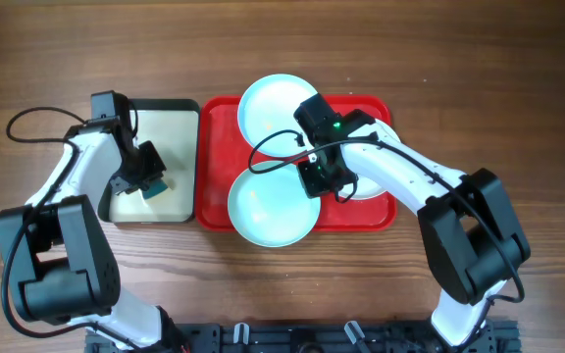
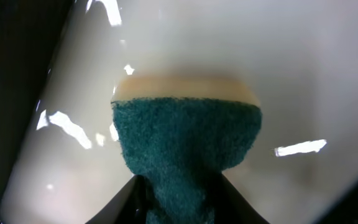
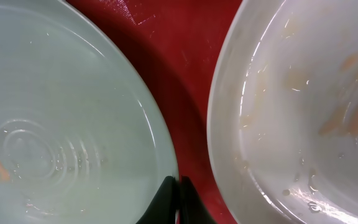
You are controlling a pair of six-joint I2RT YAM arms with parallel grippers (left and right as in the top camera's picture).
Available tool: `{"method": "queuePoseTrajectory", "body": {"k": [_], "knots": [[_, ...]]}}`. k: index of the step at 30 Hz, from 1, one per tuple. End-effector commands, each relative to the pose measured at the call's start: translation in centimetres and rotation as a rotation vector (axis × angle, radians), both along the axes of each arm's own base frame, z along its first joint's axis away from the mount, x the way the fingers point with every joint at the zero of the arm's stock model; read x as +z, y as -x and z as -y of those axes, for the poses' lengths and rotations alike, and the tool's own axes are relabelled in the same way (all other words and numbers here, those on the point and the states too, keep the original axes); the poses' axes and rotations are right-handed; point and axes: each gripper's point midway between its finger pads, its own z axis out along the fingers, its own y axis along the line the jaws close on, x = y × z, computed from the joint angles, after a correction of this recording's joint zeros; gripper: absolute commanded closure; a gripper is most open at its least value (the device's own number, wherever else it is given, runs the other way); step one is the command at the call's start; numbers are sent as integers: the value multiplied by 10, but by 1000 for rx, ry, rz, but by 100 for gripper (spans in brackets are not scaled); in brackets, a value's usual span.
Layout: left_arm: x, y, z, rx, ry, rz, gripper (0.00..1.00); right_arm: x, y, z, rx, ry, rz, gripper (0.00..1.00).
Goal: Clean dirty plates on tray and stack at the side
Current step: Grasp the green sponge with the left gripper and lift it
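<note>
Seen from overhead, the wooden table [image 1: 459,59] fills the view. The red tray [image 1: 216,147] lies at its centre. Just beside the red tray, at 9 o'clock, lies the black-rimmed tray [image 1: 170,127] with a cream inside.

All three plates are on the red tray. The upper aqua plate [image 1: 268,103] sits at 12 o'clock and reaches over the far rim. The lower aqua plate [image 1: 263,211] sits at 6 o'clock and reaches over the near rim. The white plate [image 1: 369,188] lies toward 4 o'clock and is mostly hidden under the right arm.

In the right wrist view a strip of red tray [image 3: 185,81] separates the lower aqua plate [image 3: 61,124] from the white plate [image 3: 303,112]. The white plate carries orange smears, and the aqua one has a faint orange mark well inside its rim.

The right gripper [image 1: 314,178] hangs over the tray's middle with its jaws clenched together and the lower aqua plate's rim between them. Its tips [image 3: 176,190] are at the lower aqua plate's 3 o'clock rim.

The left gripper [image 1: 150,181] is over the black-rimmed tray [image 2: 291,62]. From its wrist camera, the left gripper [image 2: 182,193] grasps a sponge [image 2: 185,143] with a green face and a pale yellow layer. From overhead the sponge [image 1: 155,191] shows at about 5 o'clock of that gripper.
</note>
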Motion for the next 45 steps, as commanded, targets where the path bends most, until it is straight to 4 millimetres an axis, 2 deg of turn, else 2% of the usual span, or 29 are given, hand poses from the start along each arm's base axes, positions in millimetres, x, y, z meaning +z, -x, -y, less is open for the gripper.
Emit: {"method": "queuePoseTrajectory", "body": {"k": [1, 2, 3, 8, 9, 10, 11, 13, 14, 16, 19, 20, 25, 28, 33, 37, 38, 39, 45], "knots": [[-9, 9, -5, -5, -25, -36, 81, -2, -3, 0, 15, 17, 8, 96], [-10, 8, -5, -5, -22, -34, 94, -2, -3, 0, 15, 17, 8, 96], [-10, 8, -4, -5, -18, -35, 96, -2, -3, 0, 14, 17, 8, 96], [-19, 5, -5, -5, -18, -39, 96, -2, -3, 0, 14, 17, 8, 96], [-20, 5, -5, -5, -18, -41, 87, -2, -3, 0, 14, 17, 8, 96], [-20, 5, -5, 3, -17, -40, 69, -2, -3, 0, 14, 17, 8, 96], [-20, 5, -5, 3, -16, -40, 60, -2, -3, 0, 14, 17, 8, 95], [-20, 6, -5, 3, -16, -44, 58, -2, -3, 0, 14, 17, 8, 96], [-20, 7, -5, 2, -16, -47, 59, -2, -3, 0, 14, 17, 8, 96], [-20, 8, -4, 2, -15, -51, 71, -2, -3, 0, 14, 17, 8, 96], [-21, 8, -4, 2, -15, -51, 82, -2, -3, 0, 14, 17, 8, 96], [-21, 8, -4, 2, -15, -48, 96, -2, -3, 0, 14, 17, 8, 96], [-17, 7, -5, 2, -17, -39, 96, -1, -7, -2, 13, 6, 24, 96], [-4, 0, -6, -8, -27, 8, 96, -1, -12, -6, 5, -8, 45, 96], [37, -20, -3, -77, -33, 166, 96, -1, -12, -5, -47, -7, 35, 96], [73, -29, 21, -191, 63, 304, 96, -1, -11, -6, -73, -11, 25, 88], [77, -30, 23, -197, 71, 316, 96, -1, -12, -7, -74, -14, 28, 88], [79, -29, 23, -198, 73, 320, 96, 0, -13, -7, -74, -16, 32, 82], [77, -26, 24, -197, 77, 304, 96, 0, -17, -10, -73, -27, 49, 78]]}}
